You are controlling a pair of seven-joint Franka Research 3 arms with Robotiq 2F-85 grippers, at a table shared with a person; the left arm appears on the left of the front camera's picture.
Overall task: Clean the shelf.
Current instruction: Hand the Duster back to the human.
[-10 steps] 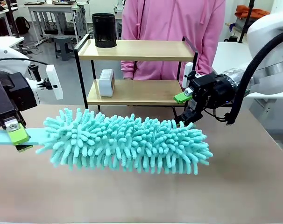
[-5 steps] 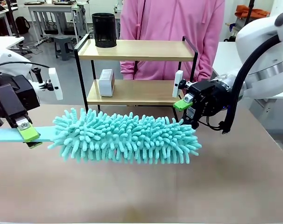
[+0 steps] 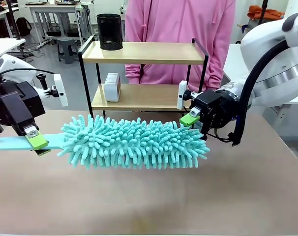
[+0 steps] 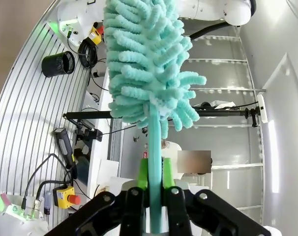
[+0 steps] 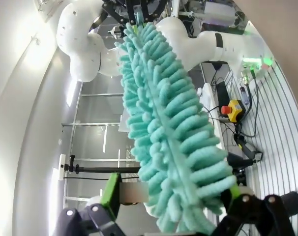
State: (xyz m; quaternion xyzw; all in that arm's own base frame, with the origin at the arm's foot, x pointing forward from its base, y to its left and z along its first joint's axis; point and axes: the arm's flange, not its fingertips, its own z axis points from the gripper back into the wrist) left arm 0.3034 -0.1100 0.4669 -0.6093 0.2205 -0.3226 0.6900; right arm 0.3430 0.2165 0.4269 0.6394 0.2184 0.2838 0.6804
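From my station: duster (image 3: 134, 142) lies crosswise above the desk (image 3: 154, 201), in front of the shelf (image 3: 144, 73). My left claw (image 3: 38, 143) clamps its handle at left; my right claw (image 3: 195, 123) straddles its right tip. Bin (image 3: 110, 31) on top board, small box (image 3: 112, 87) on lower board, person (image 3: 181, 29) behind.

Shelf (image 3: 144, 53): two light wood boards in thin black frame, upright at far edge of surface (image 3: 149, 196), behind the duster (image 3: 134, 143).

Front camera faces the person; wrist cameras closely share the duster (image 3: 134, 142).
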